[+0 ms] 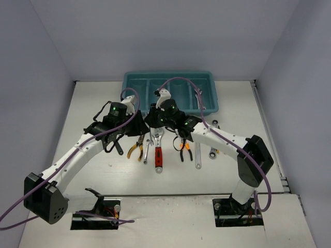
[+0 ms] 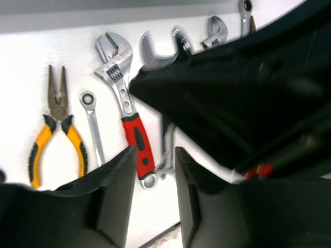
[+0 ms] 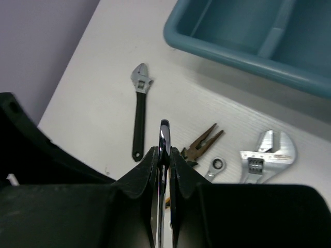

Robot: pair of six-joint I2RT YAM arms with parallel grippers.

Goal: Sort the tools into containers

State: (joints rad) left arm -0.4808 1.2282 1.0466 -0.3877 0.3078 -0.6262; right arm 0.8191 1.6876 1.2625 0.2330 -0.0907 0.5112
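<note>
My right gripper is shut on a silver spanner, seen edge-on and sticking out past the fingertips above the table. In the top view it hangs just in front of the teal tray of containers. Close on its left, my left gripper is open with nothing between its fingers, over the red-handled adjustable wrench. Yellow-handled pliers and a ring spanner lie to that wrench's left. A black adjustable wrench lies apart on the left.
More tools lie in a row before the tray: orange-handled pliers and spanners. A large silver adjustable wrench head lies to the right. The right arm's black wrist fills much of the left wrist view. Grey walls enclose the table.
</note>
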